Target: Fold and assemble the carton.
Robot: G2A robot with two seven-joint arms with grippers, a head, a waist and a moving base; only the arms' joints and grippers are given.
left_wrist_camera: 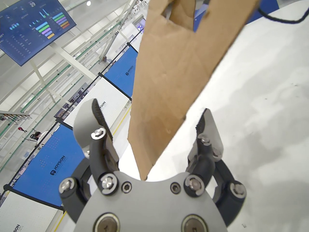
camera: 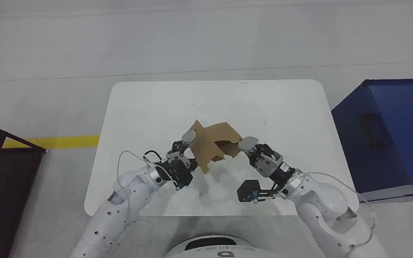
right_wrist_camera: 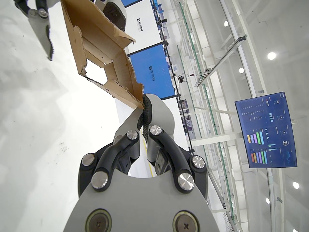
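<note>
Status: the carton (camera: 211,147) is half-opened and held up over the middle of the white worktop (camera: 284,109), between both arms. Only the right hand (right_wrist_camera: 144,113) has a grip, clamped tight on the frayed corner of one flap. The left hand (left_wrist_camera: 150,112) is spread wide, fingers either side of a flat panel's lower corner, and neither pad looks to be touching it.

Likely step: left regrasp, so the sleeve can be squared. It should close well in from the panel tip, pads flat to the board. The right bite is thin and on torn board, so no pulling apart until the left holds. Then fold along the crease, not across it.
</note>
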